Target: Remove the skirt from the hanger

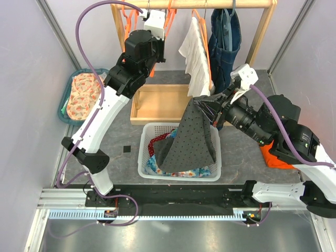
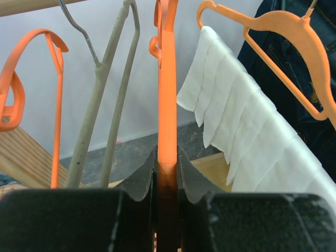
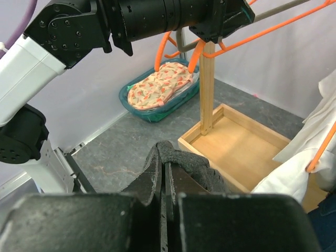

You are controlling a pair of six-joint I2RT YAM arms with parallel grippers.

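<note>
Black foam pads of the left pincer [image 2: 167, 170] are filling the bottom of its wrist view. They are clamping the thin orange plastic hanger [image 2: 167, 94], seen edge-on between them, and no cloth is showing on that hanger. Overhead, this grip is sitting at 12 o'clock, just under the wooden rail [image 1: 210, 4] of the clothes rack. The right pincer [image 3: 164, 157] is showing its jaws pressed together with almost no gap in its own wrist view. Overhead, near the middle of the view, it is pinching the waist of the dark grey dotted skirt [image 1: 191, 139]. That skirt is hanging from the grip as a cone, well apart from the hanger. Its hem is spreading into the white slatted plastic laundry basket [image 1: 143, 157] toward 6 o'clock, on top of colourful fabric [image 1: 155, 167]. Judging from this, the separation is looking done, since the skirt is hanging free of the hanger. What is left, as I am reading it, is letting the skirt go into the basket and releasing the hanger. A white pleated garment [image 1: 195, 58] and blue denim [image 1: 226, 37] are hanging from the rail near the right arm.
</note>
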